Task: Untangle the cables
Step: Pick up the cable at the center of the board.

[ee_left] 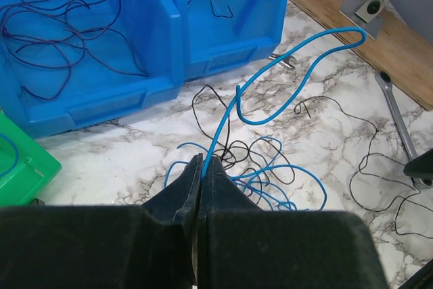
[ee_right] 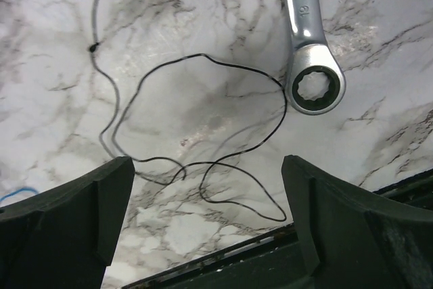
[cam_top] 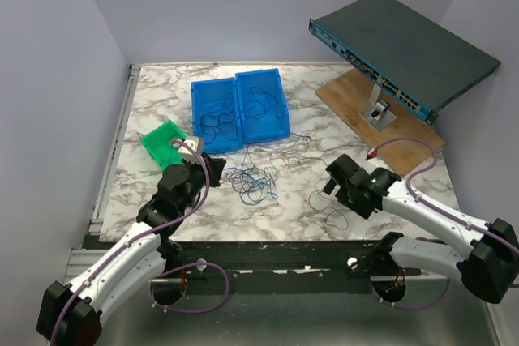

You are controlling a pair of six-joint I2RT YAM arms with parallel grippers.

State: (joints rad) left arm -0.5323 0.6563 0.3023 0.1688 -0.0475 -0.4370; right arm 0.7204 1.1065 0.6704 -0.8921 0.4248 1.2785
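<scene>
Blue cable, clenched in the left claw: draw it slowly clear of the tangle; right claw hangs released, right of the tangle.

On the table, tangled cables lie before two side-by-side bins holding more cables, with a small bin to their left and a loose cable beside a wrench to the right.
</scene>
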